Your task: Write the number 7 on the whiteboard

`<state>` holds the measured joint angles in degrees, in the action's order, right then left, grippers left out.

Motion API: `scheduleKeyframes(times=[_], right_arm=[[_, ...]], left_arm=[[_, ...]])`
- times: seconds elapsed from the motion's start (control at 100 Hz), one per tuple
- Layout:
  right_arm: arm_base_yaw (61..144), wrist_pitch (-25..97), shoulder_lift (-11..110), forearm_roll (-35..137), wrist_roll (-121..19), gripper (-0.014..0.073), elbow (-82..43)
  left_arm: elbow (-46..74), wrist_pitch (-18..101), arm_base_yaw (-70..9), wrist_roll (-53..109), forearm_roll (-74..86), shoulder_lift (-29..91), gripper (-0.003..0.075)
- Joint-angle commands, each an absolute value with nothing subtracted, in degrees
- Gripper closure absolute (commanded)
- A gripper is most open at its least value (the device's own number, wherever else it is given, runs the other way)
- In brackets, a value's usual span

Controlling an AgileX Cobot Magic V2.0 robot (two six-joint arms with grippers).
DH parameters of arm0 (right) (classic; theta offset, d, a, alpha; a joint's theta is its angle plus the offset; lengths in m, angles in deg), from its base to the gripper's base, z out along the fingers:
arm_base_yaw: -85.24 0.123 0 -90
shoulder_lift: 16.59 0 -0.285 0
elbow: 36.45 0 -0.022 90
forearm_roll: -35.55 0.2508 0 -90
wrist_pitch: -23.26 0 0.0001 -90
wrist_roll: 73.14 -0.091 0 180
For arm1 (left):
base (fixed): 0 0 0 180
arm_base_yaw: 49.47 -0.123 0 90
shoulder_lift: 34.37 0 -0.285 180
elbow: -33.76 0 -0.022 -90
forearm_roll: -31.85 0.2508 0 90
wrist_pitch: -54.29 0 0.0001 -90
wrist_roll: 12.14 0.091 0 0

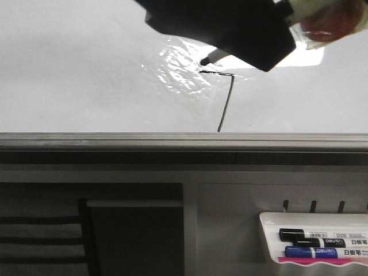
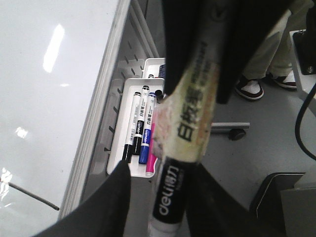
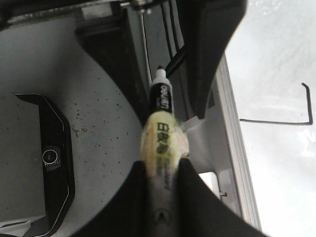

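The whiteboard [image 1: 75, 75] fills the upper front view, with a glare and a wrinkled film patch. The number 7 [image 1: 227, 98] is drawn on it, a short bar and a long slanted downstroke; it also shows in the right wrist view [image 3: 276, 121]. My right gripper [image 3: 163, 165] is shut on a tape-wrapped black marker [image 3: 160, 133]. The marker's tip [image 1: 207, 59] hangs by the left end of the bar; I cannot tell whether it touches. My left gripper [image 2: 163, 170] is open, its fingers either side of the marker's black band [image 2: 168, 190].
The board's grey metal edge [image 1: 172, 140] runs across the front. Below it at the right, a white marker tray [image 1: 270, 230] holds black, blue and pink markers [image 2: 140, 128]. A person's shoes [image 2: 249, 88] and a wheeled stand [image 2: 237, 132] are on the floor.
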<state>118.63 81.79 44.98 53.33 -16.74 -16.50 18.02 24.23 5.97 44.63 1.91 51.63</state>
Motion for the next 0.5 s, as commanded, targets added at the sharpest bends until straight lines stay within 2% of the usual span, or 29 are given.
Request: scheduleKeyframes(times=[0.0,0.15,0.21,0.39,0.49], right_arm=[[118.6,79.8,44.2,54.0,-16.1,0.0636,-18.1],[118.6,79.8,44.2,54.0,-16.1,0.0612,-18.1],[118.6,79.8,44.2,54.0,-16.1,0.055,-18.1],[117.8,79.6,44.2,53.9,-18.3,0.0287,-18.1],[116.3,80.5,43.4,53.1,-22.0,0.0216,-18.4]], left_arm=[[20.0,26.8,6.3,44.6,0.4,49.5,0.0604],[20.0,26.8,6.3,44.6,0.4,49.5,0.0706],[20.0,26.8,6.3,44.6,0.4,49.5,0.0741],[20.0,26.7,6.0,44.4,0.6,49.5,0.0741],[20.0,26.2,3.5,40.6,2.8,49.5,0.0741]])
